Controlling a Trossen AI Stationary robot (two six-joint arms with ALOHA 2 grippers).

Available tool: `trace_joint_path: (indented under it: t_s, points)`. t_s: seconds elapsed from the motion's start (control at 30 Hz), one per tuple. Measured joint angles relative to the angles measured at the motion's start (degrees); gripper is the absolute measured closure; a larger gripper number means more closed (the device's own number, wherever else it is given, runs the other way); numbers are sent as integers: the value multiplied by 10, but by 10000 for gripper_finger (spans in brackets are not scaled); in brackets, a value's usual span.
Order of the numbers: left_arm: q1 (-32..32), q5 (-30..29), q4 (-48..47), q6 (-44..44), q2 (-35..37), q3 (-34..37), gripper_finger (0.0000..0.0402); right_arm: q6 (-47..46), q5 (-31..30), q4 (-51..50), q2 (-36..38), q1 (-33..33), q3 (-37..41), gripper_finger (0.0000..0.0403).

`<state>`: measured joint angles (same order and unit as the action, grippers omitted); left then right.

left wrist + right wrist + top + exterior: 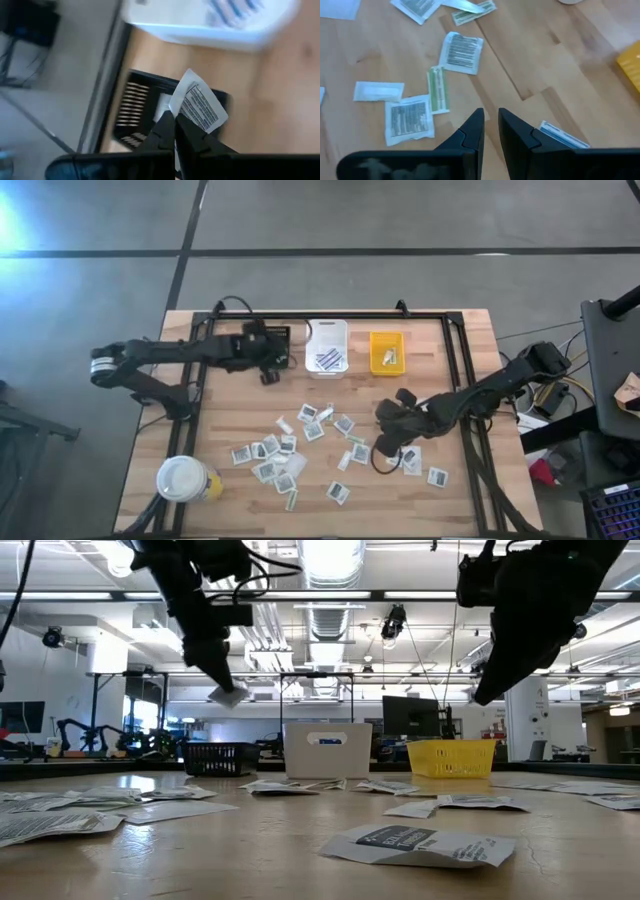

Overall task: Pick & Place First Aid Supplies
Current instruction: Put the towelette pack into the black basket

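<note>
My left gripper point(174, 116) is shut on a white packet with a dark printed patch point(199, 104), one of the first aid supplies. It hangs in the air over the black bin point(145, 117), at the table's far left point(268, 373). Many more packets point(300, 445) lie flat on the middle of the wooden table. My right gripper point(491, 115) hovers over the packets at the right point(386, 444), fingers a narrow gap apart with nothing between them. A blue-striped packet point(560, 135) lies just beside it. My left gripper pinches the white packet at one edge point(176, 106) between its two fingertips. The fingers slant downward, and the rest of the packet sticks out past them. The packet point(228, 695) is lifted clear, well above the table and the black bin.
Three small bins stand in a row at the far edge: black point(272, 338), white point(327, 346) with blue-striped packets in it, and yellow point(387, 352). A large white-lidded cup point(183, 478) stands at the near left corner. Black frame rails point(200, 360) run along the table's sides.
</note>
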<state>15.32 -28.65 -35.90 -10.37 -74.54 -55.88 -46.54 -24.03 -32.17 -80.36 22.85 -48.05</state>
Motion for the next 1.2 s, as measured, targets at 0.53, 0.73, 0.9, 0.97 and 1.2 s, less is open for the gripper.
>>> trace_joint_path:
  t_s: [0.53,0.73,0.9,0.97,1.2]
  points:
    - [73,-9,195,196,3,93,401,2,-9,30,0,6,2,351]
    - [73,-47,223,280,3,146,401,2,-16,30,0,6,5,351]
    - [73,-47,273,303,3,195,401,2,-16,30,0,6,6,351]
    - [73,-47,290,310,3,209,401,2,-16,31,0,6,6,351]
    - [74,-44,373,316,3,250,398,2,-16,40,0,6,6,351]
